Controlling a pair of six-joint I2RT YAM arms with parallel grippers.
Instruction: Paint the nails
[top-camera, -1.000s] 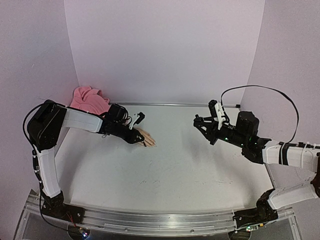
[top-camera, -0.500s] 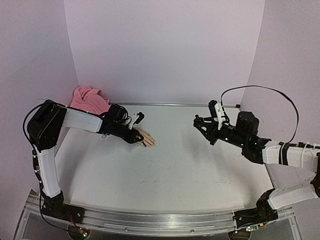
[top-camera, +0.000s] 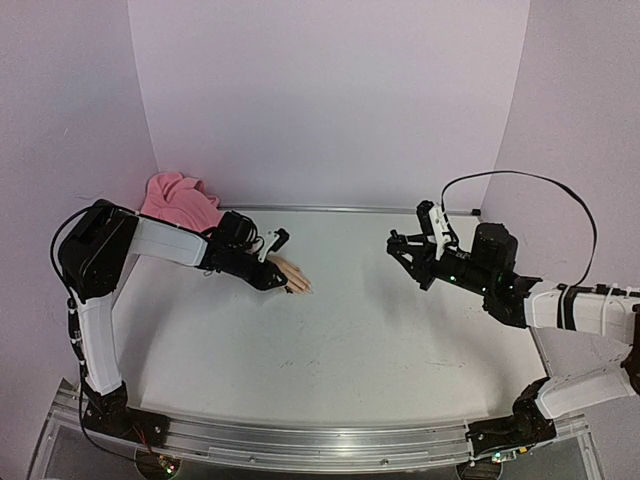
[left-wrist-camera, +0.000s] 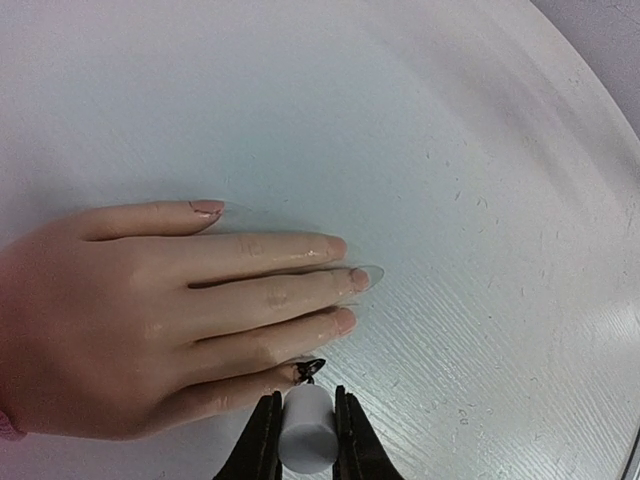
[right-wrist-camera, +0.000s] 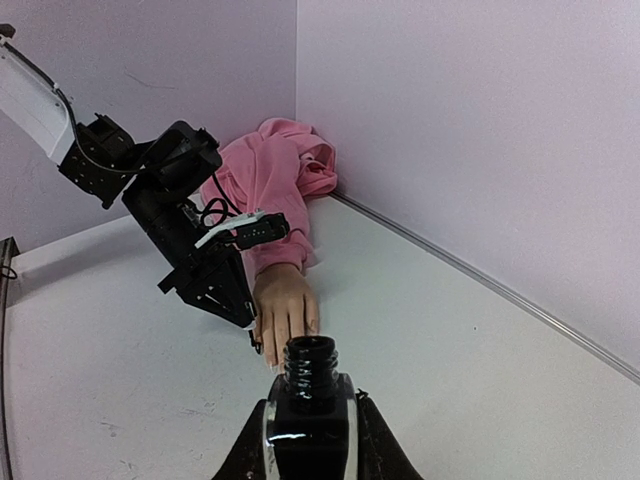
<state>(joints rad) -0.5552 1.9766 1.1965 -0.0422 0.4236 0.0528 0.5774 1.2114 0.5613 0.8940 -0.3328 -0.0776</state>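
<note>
The beige mannequin hand (left-wrist-camera: 130, 320) lies flat on the white table, fingers pointing right, and it also shows in the overhead view (top-camera: 297, 277). Of the nails, the thumb nail (left-wrist-camera: 207, 207), the middle nail (left-wrist-camera: 360, 278) and the ring nail (left-wrist-camera: 345, 320) are pale. The little-finger nail (left-wrist-camera: 303, 371) is smeared dark. My left gripper (left-wrist-camera: 306, 432) is shut on a pale grey brush cap (left-wrist-camera: 308, 435), and the black brush tip rests on that nail. My right gripper (right-wrist-camera: 310, 445) is shut on the open black polish bottle (right-wrist-camera: 310, 400), held above the table to the right.
A pink sleeve (top-camera: 180, 197) bunches up in the back left corner against the lilac walls. A metal strip (top-camera: 340, 209) runs along the table's far edge. The right arm's black cable (top-camera: 540, 180) loops above it near the right wall.
The left wrist has shifted very slightly over the hand. The right arm and its bottle have not moved.
</note>
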